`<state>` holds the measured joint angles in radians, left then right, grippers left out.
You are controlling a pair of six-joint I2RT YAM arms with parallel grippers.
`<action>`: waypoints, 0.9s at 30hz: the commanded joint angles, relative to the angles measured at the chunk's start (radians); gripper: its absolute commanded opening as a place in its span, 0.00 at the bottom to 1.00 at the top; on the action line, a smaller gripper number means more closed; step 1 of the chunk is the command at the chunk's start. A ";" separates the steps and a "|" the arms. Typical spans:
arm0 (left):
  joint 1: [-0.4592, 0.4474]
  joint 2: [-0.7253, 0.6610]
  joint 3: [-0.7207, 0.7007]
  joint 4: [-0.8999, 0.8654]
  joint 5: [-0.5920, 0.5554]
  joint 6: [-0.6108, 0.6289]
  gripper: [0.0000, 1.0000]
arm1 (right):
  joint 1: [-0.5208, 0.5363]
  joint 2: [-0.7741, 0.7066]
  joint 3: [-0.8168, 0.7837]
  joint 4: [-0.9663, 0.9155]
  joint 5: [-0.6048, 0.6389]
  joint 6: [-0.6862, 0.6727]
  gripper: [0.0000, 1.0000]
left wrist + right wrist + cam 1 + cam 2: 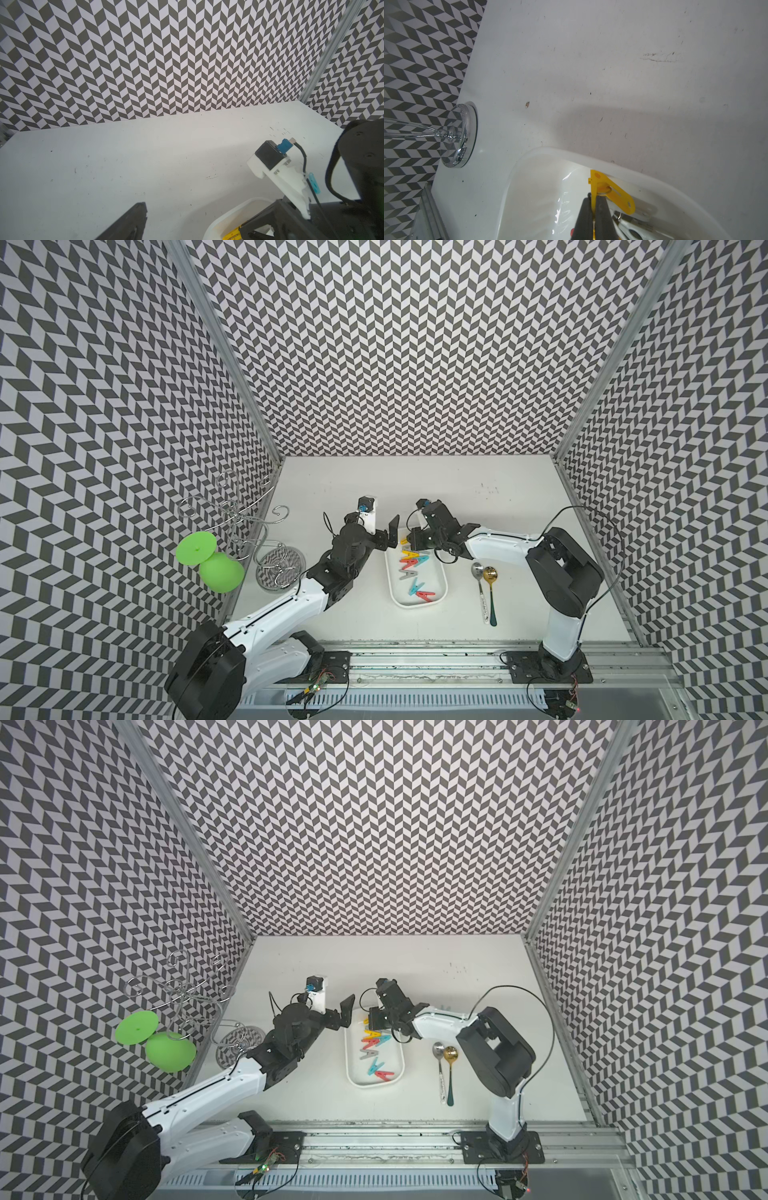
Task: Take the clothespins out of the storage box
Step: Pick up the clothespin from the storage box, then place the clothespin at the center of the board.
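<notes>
The white storage box (pixel 415 605) lies mid-table, also seen in another top view (pixel 374 1085). It holds several clothespins (pixel 412 563) in yellow, red, grey and light blue. My right gripper (pixel 593 199) reaches into the box's far end and is shut on one leg of a yellow clothespin (pixel 616 193). In a top view that yellow clothespin (pixel 404 541) shows just left of the right gripper (pixel 409 542). A grey pin lies beside it. My left gripper (pixel 390 537) hovers open just left of the box's far end, holding nothing. Both of its fingers (pixel 133 220) show in the left wrist view.
A wire stand on a round shiny metal base (pixel 280 568) stands by the left wall, with a green object (pixel 216 562) beside it. Two long spoons (pixel 484 585) lie right of the box. The two arms' wrists are close together over the box's far end.
</notes>
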<state>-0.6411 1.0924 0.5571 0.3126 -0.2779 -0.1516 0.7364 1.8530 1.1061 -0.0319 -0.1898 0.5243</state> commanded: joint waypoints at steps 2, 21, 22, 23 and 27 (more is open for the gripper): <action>-0.003 0.000 -0.008 0.013 0.003 -0.001 0.99 | 0.003 -0.090 -0.020 0.019 -0.046 0.012 0.02; -0.002 -0.003 -0.011 0.013 0.008 -0.004 1.00 | -0.281 -0.272 -0.104 -0.066 0.033 0.049 0.03; -0.003 -0.002 -0.011 0.013 0.007 -0.005 1.00 | -0.301 -0.265 -0.113 -0.061 0.020 0.052 0.04; -0.003 -0.002 -0.011 0.013 0.006 -0.004 1.00 | -0.324 -0.257 -0.123 -0.055 0.005 0.056 0.04; -0.002 -0.002 -0.012 0.013 0.005 -0.003 1.00 | -0.396 -0.214 -0.156 -0.036 -0.047 0.066 0.04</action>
<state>-0.6411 1.0924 0.5568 0.3126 -0.2779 -0.1516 0.3668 1.6081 0.9691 -0.1001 -0.1822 0.5755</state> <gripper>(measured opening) 0.995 0.052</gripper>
